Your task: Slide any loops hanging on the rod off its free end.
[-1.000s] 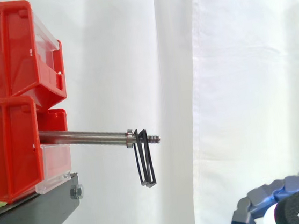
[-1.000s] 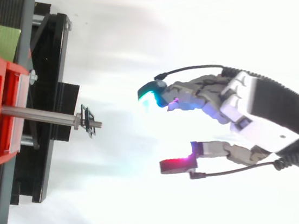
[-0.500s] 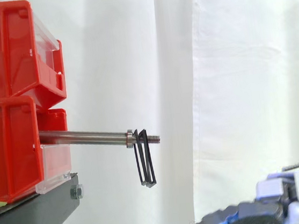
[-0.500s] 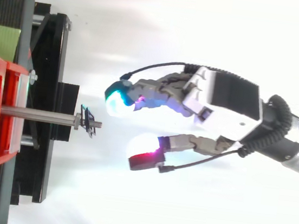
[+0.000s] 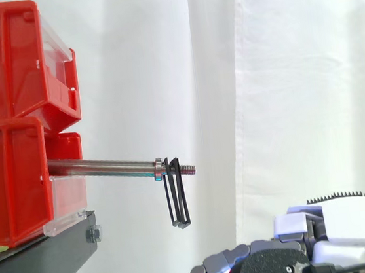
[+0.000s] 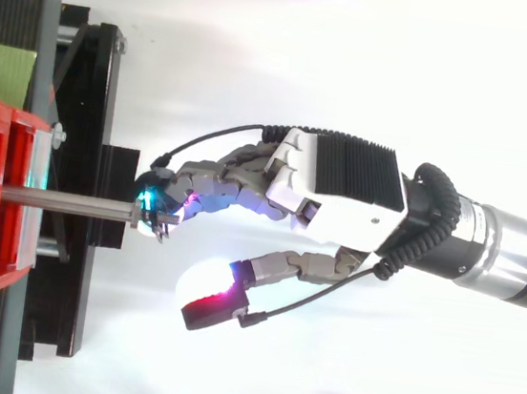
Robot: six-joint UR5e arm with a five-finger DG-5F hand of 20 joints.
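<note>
A steel rod sticks out to the right from the red bins and ends in a threaded tip. Thin black loops hang just behind that tip, outside a small collar. In the side view my hand sits low at the bottom right, below and to the right of the loops, apart from them. From above, the hand reaches in from the right with its fingers relaxed and its cyan fingertips overlapping the rod's end. The red-glowing thumb is spread well away from the fingers. Nothing is held.
The bins rest on a black stand at the left. A white curtain hangs behind everything. A green patch lies on the stand beside the bins. Open space lies right of the rod's tip.
The hand has moved left toward the rod; from above its fingertips went from well right of the tip to over it. The loops have not moved.
</note>
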